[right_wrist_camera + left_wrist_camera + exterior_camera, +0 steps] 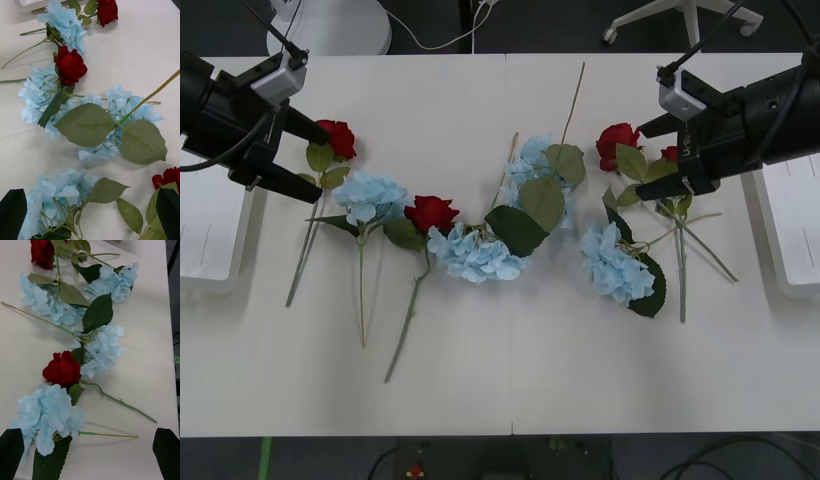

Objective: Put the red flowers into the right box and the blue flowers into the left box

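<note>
Red flowers and blue flowers lie mixed in a row across the white table. My left gripper [320,163] hangs open by the leftmost red rose [335,138], its black fingers [11,450] spread wide. A blue flower [368,195] and a second red rose [430,212] lie beside it. My right gripper [642,158] is open next to two red roses [617,143] at the right, with a blue flower [615,262] below them. Two more blue flowers [475,252] lie mid-table. The left box [210,270] and right box [795,240] sit at the table's side edges.
Long green stems [408,320] trail toward the table's near edge, and one bare stem [573,100] points to the far edge. White chair bases [330,25] stand on the floor beyond the table. The near strip of the table is bare.
</note>
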